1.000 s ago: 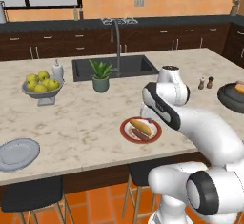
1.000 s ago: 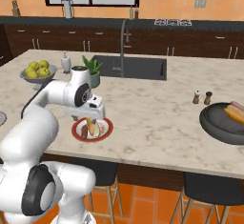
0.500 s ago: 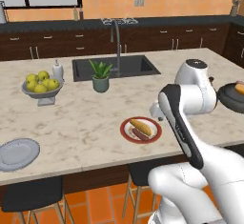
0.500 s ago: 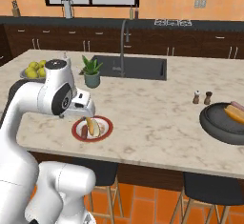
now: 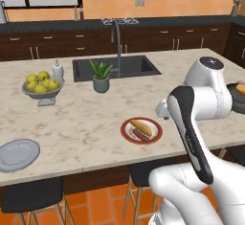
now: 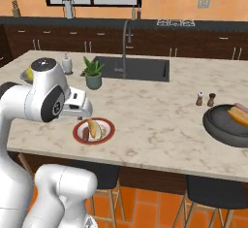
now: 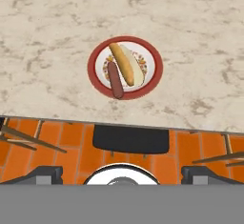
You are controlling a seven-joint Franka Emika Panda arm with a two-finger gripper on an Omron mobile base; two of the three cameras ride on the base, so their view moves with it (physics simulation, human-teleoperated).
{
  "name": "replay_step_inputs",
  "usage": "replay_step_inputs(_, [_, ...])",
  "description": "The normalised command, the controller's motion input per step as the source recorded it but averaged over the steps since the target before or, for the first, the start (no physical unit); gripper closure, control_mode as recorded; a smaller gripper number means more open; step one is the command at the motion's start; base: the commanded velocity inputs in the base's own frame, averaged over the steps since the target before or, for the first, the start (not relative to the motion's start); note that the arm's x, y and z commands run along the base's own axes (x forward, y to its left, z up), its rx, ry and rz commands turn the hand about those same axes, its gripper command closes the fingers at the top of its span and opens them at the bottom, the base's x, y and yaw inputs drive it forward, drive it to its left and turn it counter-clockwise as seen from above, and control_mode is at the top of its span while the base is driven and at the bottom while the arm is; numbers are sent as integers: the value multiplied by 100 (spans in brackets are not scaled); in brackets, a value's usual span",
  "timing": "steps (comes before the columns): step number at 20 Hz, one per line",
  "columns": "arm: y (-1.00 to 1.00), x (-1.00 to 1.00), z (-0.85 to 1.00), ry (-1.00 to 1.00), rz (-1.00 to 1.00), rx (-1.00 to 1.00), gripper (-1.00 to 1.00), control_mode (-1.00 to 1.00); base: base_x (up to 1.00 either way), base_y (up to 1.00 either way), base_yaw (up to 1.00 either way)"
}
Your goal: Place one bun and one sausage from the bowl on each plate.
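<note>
A yellow-orange bun (image 7: 125,65) and dark red-brown sausage (image 7: 114,80) lie touching on the red-rimmed white plate (image 7: 155,66) — claw (image 7: 122,176) high above it, fingertips apart, pinching nothing; wide dark bowl (image 6: 218,125) well right of the plate.

Marble island counter (image 5: 86,123), dark cabinets (image 5: 48,51), orange walls, terracotta tile floor (image 7: 57,142)

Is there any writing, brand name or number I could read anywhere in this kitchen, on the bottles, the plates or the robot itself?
None: no legible text in any view.
Soap bottle: no label visible.
Red-rimmed plate: speckled pattern, no letters.
Shakers: too small to tell.
Arm: plain white and dark, small markings, too small to read.
</note>
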Motion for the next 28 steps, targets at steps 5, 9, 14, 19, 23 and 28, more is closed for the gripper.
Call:
replay_step_inputs(5, [0, 0, 0, 0, 0, 0, -100, 100, -72, -50, -17])
replay_step_inputs(9, [0, 0, 0, 0, 0, 0, -100, 100, -76, -98, -31])
replay_step_inputs(14, [0, 0, 0, 0, 0, 0, -100, 100, -11, -94, -8])
replay_step_inputs(19, [0, 0, 0, 0, 0, 0, -100, 100, 0, -85, -1])
replay_step_inputs(23, [0, 0, 0, 0, 0, 0, -100, 100, 0, -76, 0])
replay_step_inputs(28, [0, 0, 0, 0, 0, 0, -100, 100, 15, -47, 1])
